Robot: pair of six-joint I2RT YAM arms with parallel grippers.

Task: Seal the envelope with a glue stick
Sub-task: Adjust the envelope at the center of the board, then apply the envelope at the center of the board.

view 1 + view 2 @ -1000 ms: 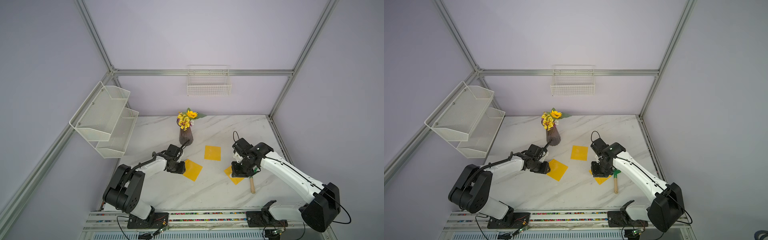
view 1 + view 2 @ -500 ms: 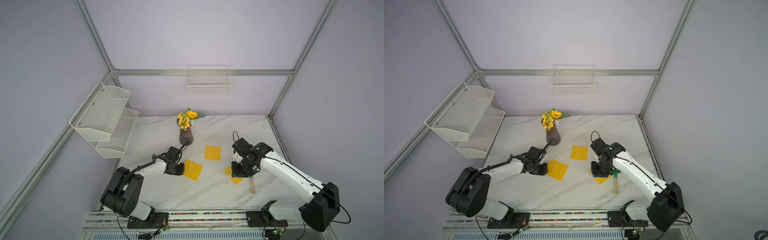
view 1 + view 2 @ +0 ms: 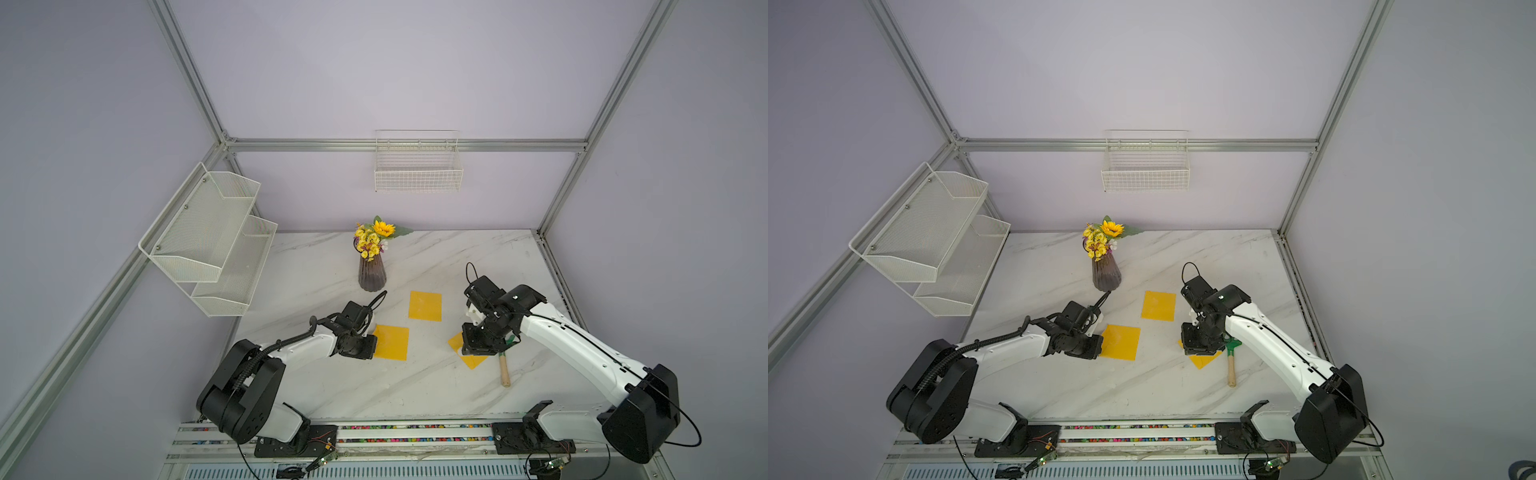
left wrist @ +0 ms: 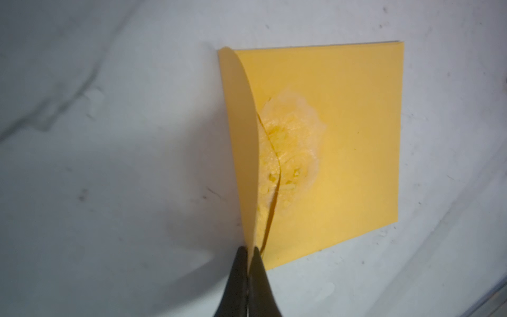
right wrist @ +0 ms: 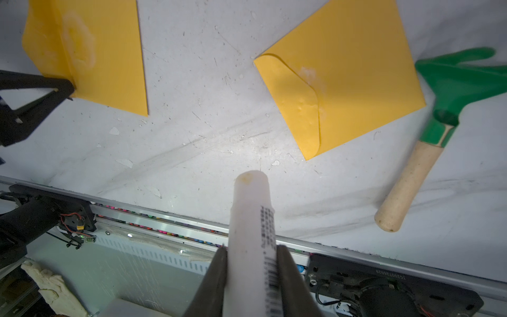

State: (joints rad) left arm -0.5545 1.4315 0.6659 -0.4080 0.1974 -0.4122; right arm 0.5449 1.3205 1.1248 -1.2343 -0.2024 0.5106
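Because the flap (image 4: pixel 242 142) has to come down on the glue, my left pincer (image 4: pixel 249 248) is closed tight on one end of its edge, with the thin yellow paper between the two black tips. The flap stands up from the envelope (image 4: pixel 356 137) and curves over it. Just beside it, on the envelope's body, lies a pale, lumpy patch of glue (image 4: pixel 299 137). I judge that the gluing here is done, and that the next move is to lay the flap over the patch and press it.

My right pincer (image 5: pixel 252 248) grips the glue stick (image 5: pixel 251 203) by its labelled body, one jaw on each side. The stick hangs above the table (image 5: pixel 205 137) and touches nothing; its free end carries a yellowish smear. I think I hold it aside like this so that it smears nothing while the left arm works.

Near the stick lies a second envelope (image 5: pixel 356 76), flap down, with pale marks along the flap's edge. The rake (image 5: pixel 452 82) lies just beside it. In a top view a third envelope (image 3: pixel 424 306) lies further back, near the vase (image 3: pixel 372 276).
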